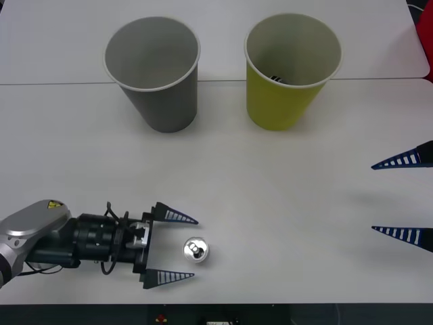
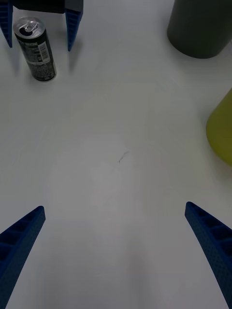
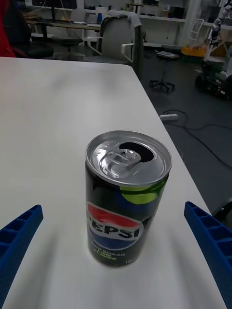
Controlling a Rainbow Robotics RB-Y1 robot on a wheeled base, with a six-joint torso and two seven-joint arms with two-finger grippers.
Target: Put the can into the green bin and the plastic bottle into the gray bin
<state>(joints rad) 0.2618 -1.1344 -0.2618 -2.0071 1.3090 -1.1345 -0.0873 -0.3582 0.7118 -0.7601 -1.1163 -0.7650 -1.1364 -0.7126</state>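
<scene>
**Left claw wide open at the can, nothing held**

From my station I see the small dark drink can with its shiny silver top (image 1: 196,250) standing upright on the white table (image 1: 284,203), near the front edge at about 7 o'clock from the table's middle. Its tab opening is already punched; in the left wrist view the can (image 3: 128,198) shows a Pepsi logo, with small print below it that I cannot read.

The left gripper (image 1: 169,247) lies low over the table, pointing toward 3 o'clock at the can. Its blue ribbed fingers (image 1: 177,217) are spread wide, with the can just past their tips and level with the gap. They grip nothing, and I see clear table between each finger and the can.

The right gripper (image 1: 404,197) sits at the table's 3 o'clock edge, also spread wide and holding nothing. Its arm is cut off by the picture's border, so I see just two finger tips.

The large gray paper cup (image 1: 154,73) stands upright at 11 o'clock, the large yellow-green paper cup (image 1: 291,71) beside it at 1 o'clock, apart from each other. Something small and dark with a pale glint lies inside the yellow-green cup; the wall hides most of it and I cannot tell what it is.
</scene>
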